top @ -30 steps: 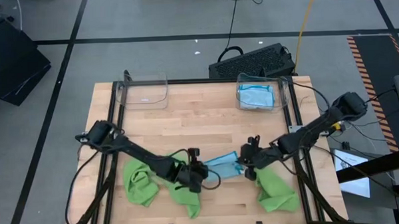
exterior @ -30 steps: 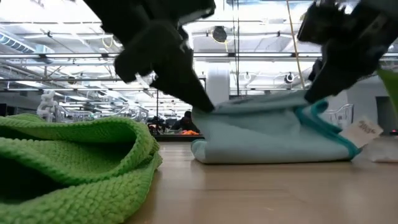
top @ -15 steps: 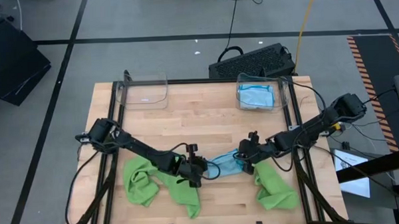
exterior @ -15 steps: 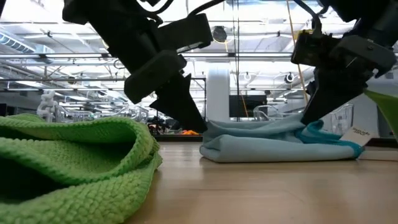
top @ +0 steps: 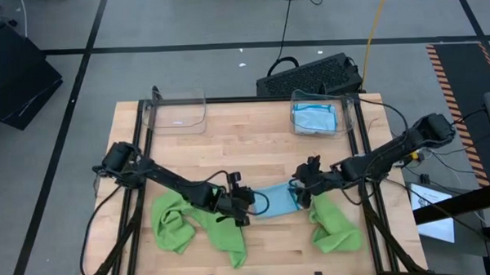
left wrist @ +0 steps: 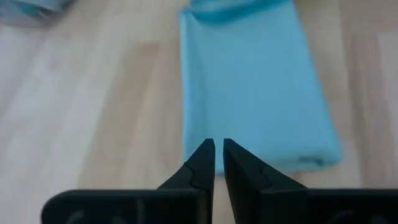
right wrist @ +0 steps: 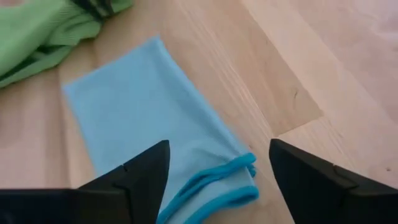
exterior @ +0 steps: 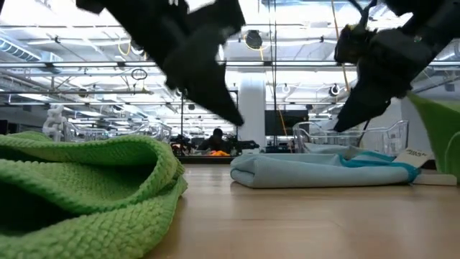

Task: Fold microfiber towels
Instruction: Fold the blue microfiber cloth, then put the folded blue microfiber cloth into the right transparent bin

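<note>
A light blue towel (top: pixel 277 203) with teal edging lies folded into a narrow strip on the wooden table (top: pixel 245 146), resting flat on its underside (exterior: pixel 323 173). My left gripper (top: pixel 249 209) hovers just above the strip's left end, fingers nearly together with only a thin slit (left wrist: pixel 219 144) and nothing between them. My right gripper (top: pixel 301 193) hovers above the right end, its fingers spread wide (right wrist: pixel 219 144) over the teal-edged corner (right wrist: pixel 224 180). In the low view both sets of fingertips (exterior: pixel 236 119) (exterior: pixel 339 126) stand clear above the towel.
A crumpled lime green towel (top: pixel 183 225) lies at the near left and another (top: pixel 334 228) at the near right. At the far edge stand an empty clear bin (top: pixel 176 114) and a clear bin (top: pixel 315 119) holding blue towels. Bare wood lies between the bins and the arms.
Both grippers have let go of the blue towel, drifting slightly toward the far edge. The towel's upper layer, held up a second ago, has sunk, and the strip now lies flat on the table.
</note>
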